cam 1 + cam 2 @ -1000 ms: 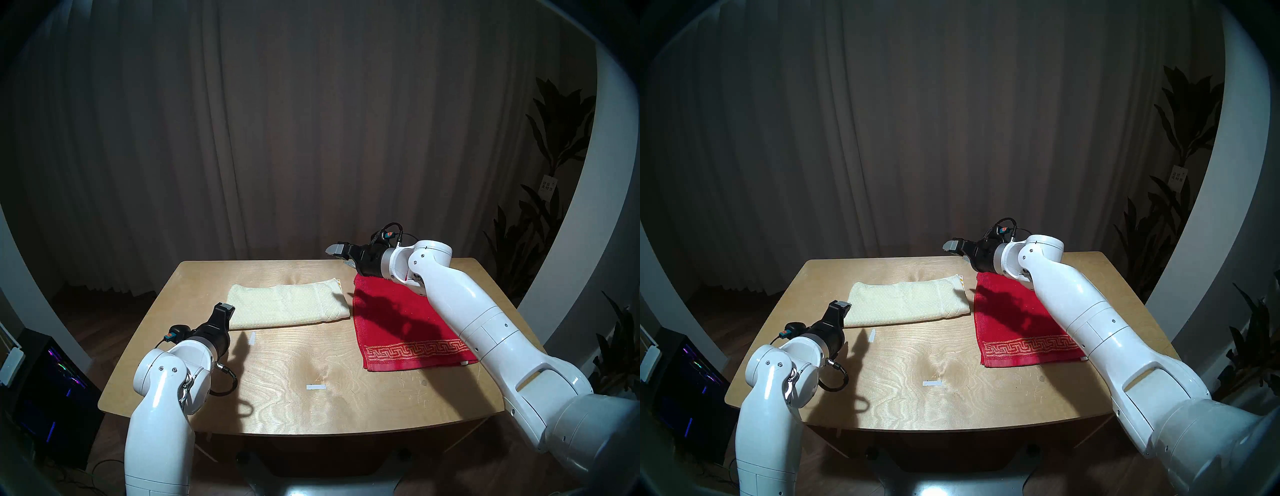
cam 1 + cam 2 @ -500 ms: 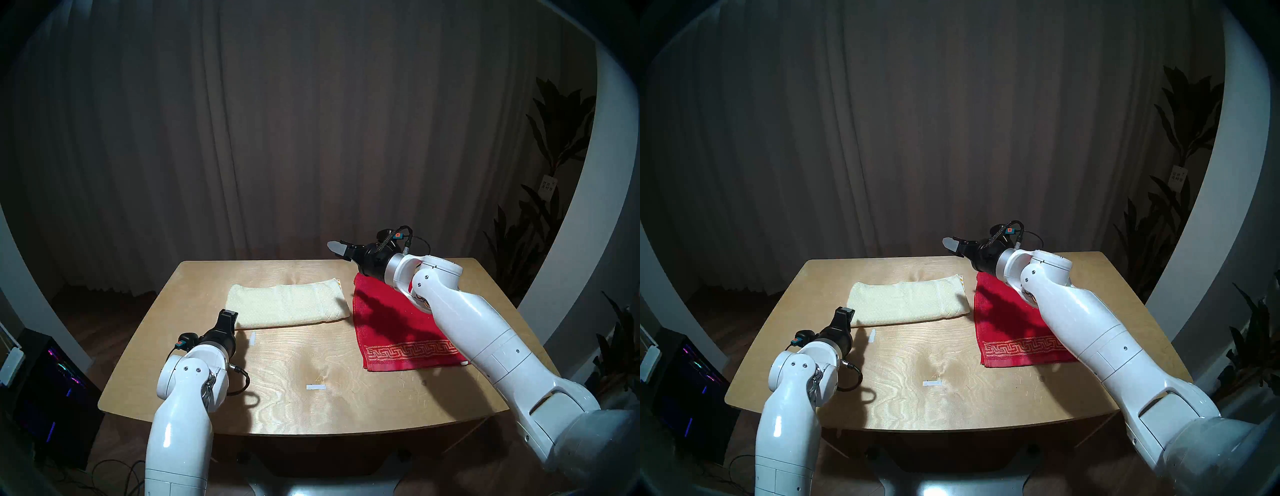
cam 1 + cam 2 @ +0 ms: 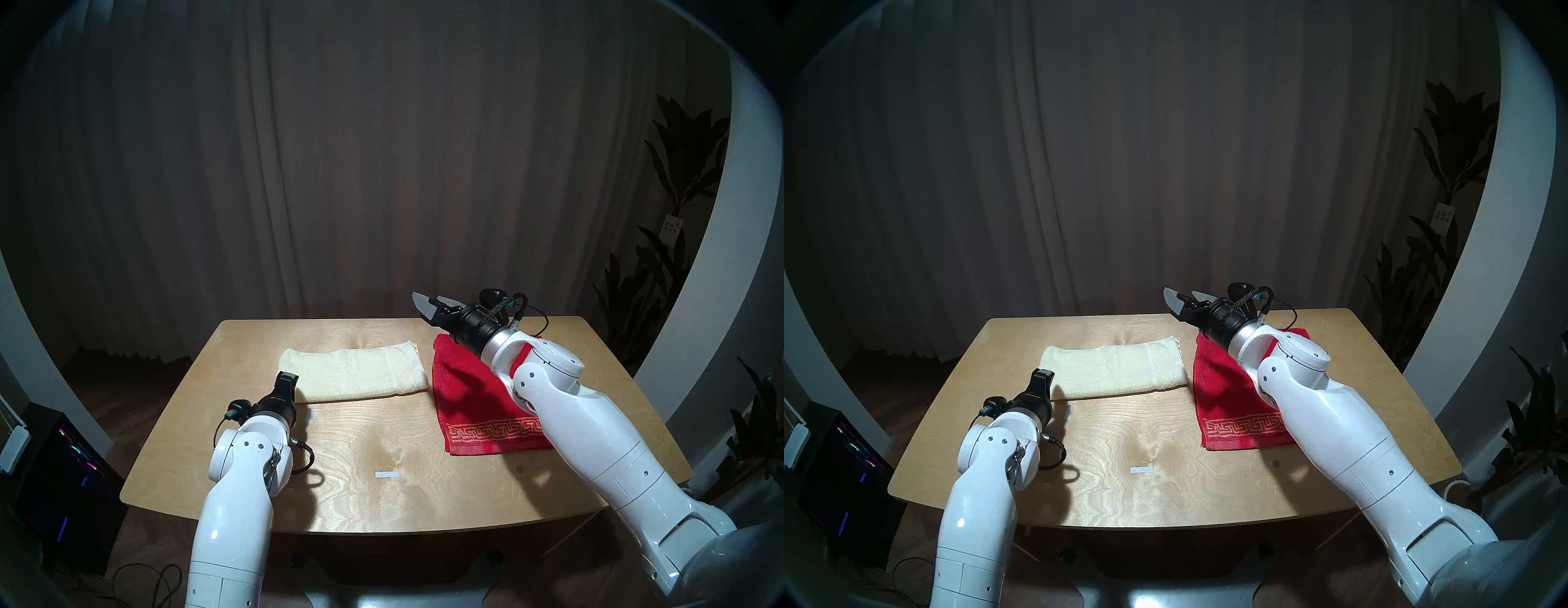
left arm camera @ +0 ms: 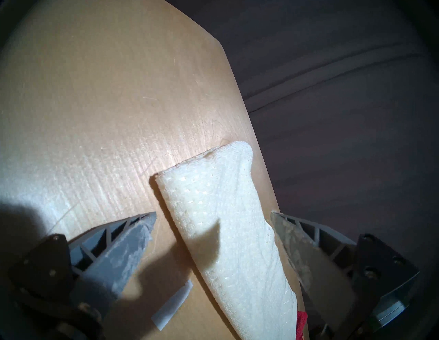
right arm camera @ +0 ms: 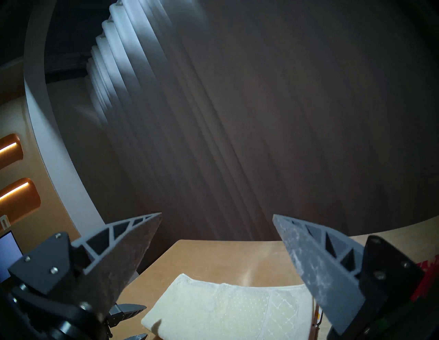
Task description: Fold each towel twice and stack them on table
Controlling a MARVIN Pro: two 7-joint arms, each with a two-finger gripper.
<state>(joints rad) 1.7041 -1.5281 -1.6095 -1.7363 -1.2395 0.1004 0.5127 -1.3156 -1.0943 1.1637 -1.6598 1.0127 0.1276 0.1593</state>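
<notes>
A cream towel (image 3: 352,373) lies folded into a long strip across the back middle of the table (image 3: 382,505). To its right a red towel (image 3: 462,399) with a gold key border lies flat, partly under my right arm. My left gripper (image 3: 289,377) is open at the cream towel's near-left corner; in the left wrist view the cream towel (image 4: 225,225) end lies between the spread fingers of the left gripper (image 4: 213,213). My right gripper (image 3: 430,303) hangs open and empty above the red towel's far-left corner. In the right wrist view the right gripper (image 5: 217,214) faces the curtain, with the cream towel (image 5: 232,311) below.
Two white tape strips (image 3: 387,474) (image 3: 309,414) are stuck to the tabletop. A dark curtain (image 3: 382,170) hangs behind the table. Potted plants (image 3: 679,204) stand at the right, and a lit computer case (image 3: 63,467) sits on the floor at the left.
My left arm has moved right and forward, bringing its gripper to the cream towel's near-left corner. My right arm has drawn back to the right and its wrist has rolled. Both towels lie unmoved.
</notes>
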